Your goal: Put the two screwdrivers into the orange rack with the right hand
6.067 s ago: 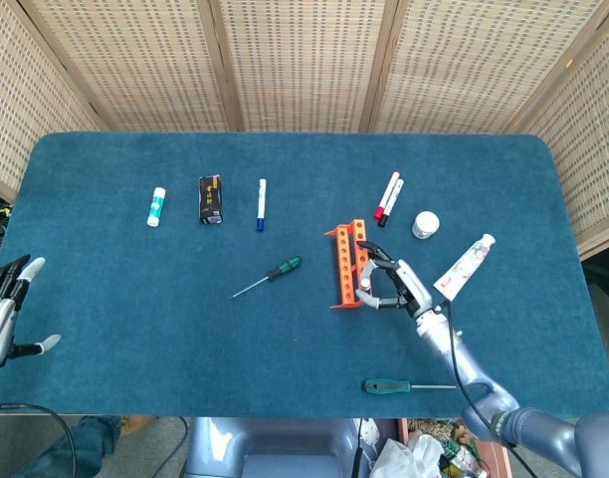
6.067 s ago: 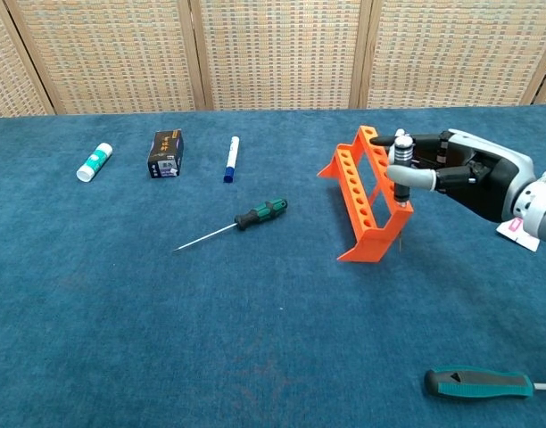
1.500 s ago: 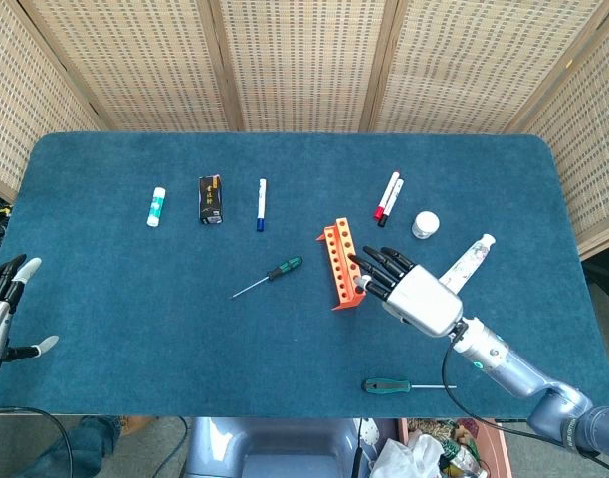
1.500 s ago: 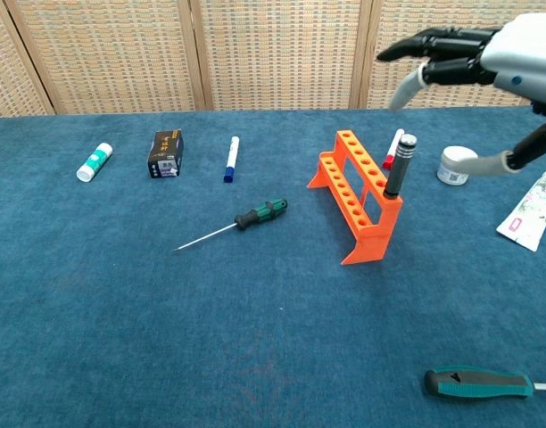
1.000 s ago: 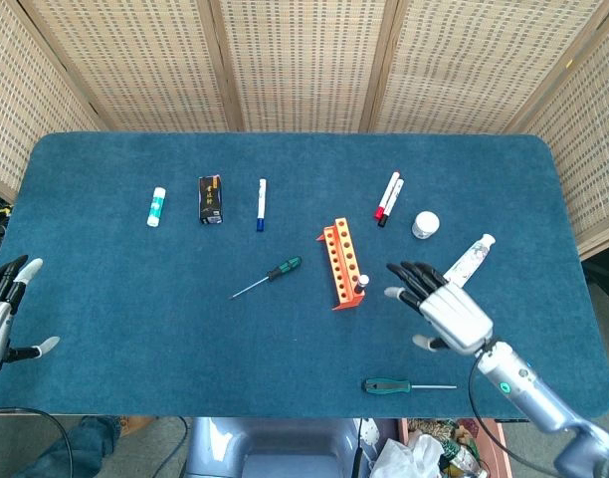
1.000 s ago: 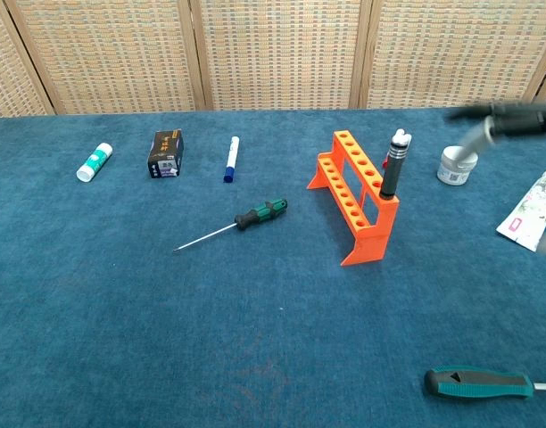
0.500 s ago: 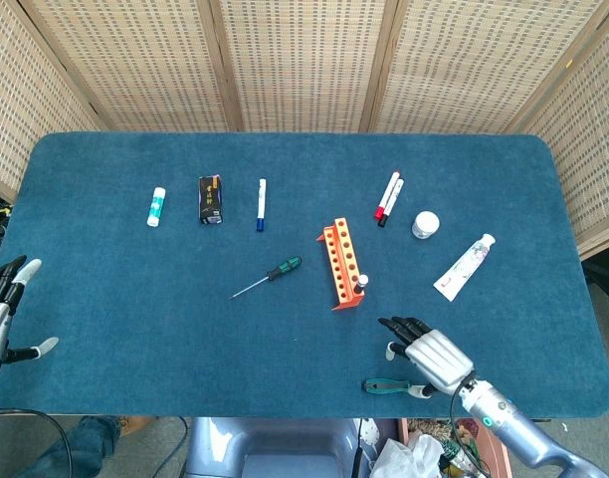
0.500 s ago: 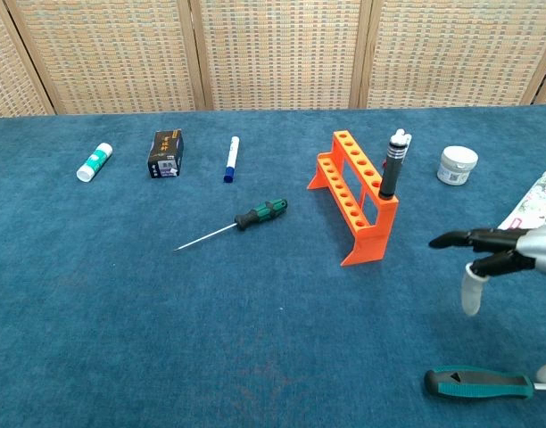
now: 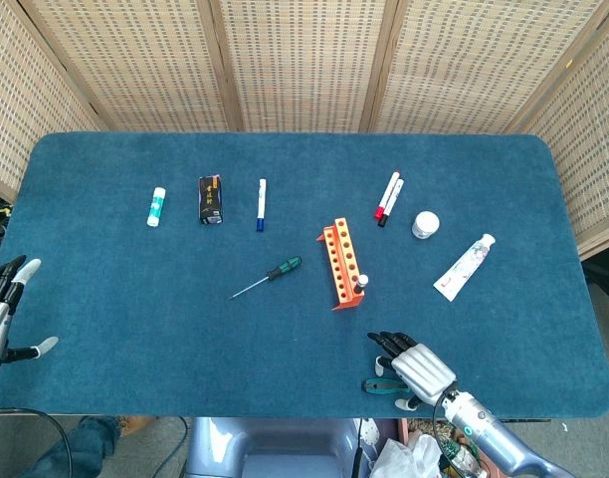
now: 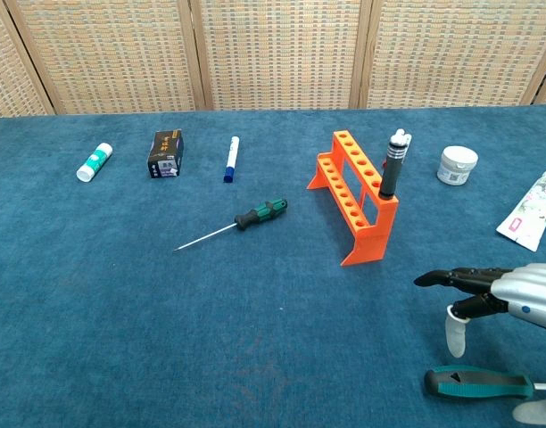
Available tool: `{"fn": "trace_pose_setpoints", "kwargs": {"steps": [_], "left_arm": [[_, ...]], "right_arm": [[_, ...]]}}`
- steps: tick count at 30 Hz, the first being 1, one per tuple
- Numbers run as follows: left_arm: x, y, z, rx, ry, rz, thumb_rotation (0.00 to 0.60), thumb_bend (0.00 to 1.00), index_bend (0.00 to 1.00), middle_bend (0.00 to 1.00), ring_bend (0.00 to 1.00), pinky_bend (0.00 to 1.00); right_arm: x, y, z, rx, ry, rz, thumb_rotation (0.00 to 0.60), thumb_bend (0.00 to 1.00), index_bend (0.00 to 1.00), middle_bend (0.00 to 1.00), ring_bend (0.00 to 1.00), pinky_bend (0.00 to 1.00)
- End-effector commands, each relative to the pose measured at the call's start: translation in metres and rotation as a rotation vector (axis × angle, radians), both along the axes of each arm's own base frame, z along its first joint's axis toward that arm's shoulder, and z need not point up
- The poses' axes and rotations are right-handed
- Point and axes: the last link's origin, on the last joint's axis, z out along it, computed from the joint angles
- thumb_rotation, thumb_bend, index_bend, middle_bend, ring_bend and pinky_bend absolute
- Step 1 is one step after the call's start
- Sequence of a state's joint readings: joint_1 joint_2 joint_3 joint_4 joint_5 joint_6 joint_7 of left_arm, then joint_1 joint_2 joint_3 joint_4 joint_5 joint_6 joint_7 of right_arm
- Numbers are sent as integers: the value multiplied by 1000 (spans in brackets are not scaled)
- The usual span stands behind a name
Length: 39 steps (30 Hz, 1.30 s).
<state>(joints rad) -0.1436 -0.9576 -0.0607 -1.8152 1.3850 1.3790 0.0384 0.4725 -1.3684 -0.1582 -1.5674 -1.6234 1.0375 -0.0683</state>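
The orange rack (image 9: 342,263) (image 10: 355,196) stands mid-table with a black-handled tool (image 10: 393,165) upright in its near end. One screwdriver with a green and black handle (image 9: 270,276) (image 10: 240,221) lies left of the rack. A second, green-handled screwdriver (image 9: 372,385) (image 10: 478,383) lies by the front edge. My right hand (image 9: 409,368) (image 10: 496,292) hovers just over that handle with its fingers spread and nothing in it. My left hand (image 9: 1,309) hangs open off the table's left edge.
Along the back lie a glue stick (image 9: 156,206), a black box (image 9: 210,199), a blue-capped marker (image 9: 261,204), two markers (image 9: 387,198), a white jar (image 9: 425,224) and a tube (image 9: 464,267). The table's front edge runs close to the right hand.
My right hand let go of the black-handled tool in the rack, then swung right and toward the front edge, coming down over the green-handled screwdriver. The left hand stayed still.
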Motion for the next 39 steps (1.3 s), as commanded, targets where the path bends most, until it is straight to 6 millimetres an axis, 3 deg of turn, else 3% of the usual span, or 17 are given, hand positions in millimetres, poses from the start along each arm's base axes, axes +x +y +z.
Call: {"fn": "trace_pose_setpoints", "kwargs": {"steps": [1,12,26,33,39], "left_arm": [[0,0,0,-1,1,-1,600,0,0,0,0,0],[0,0,-1,-1,2,1,600,0,0,0,0,0],[0,0,-1,1,1,2,600,0,0,0,0,0],[0,0,-1,-2,2,0,600,0,0,0,0,0],[0,0,-1,-3,1,1,600,0,0,0,0,0]], "right_arm": [[-3,-1,-2,-5,5,-7,600,131,405,0,0,101],[-12,-5,-13,-4,5,-41,600,188,459,0,0,101],[-11,-6,-15,-16,-37,-42,600,425,623,0,0,101],[-2,-6,-3,-25,-122,-51,600,428,637,0,0,101],[17,-16,31,-73,-293,-94,600,428,638,0,0,101]]}}
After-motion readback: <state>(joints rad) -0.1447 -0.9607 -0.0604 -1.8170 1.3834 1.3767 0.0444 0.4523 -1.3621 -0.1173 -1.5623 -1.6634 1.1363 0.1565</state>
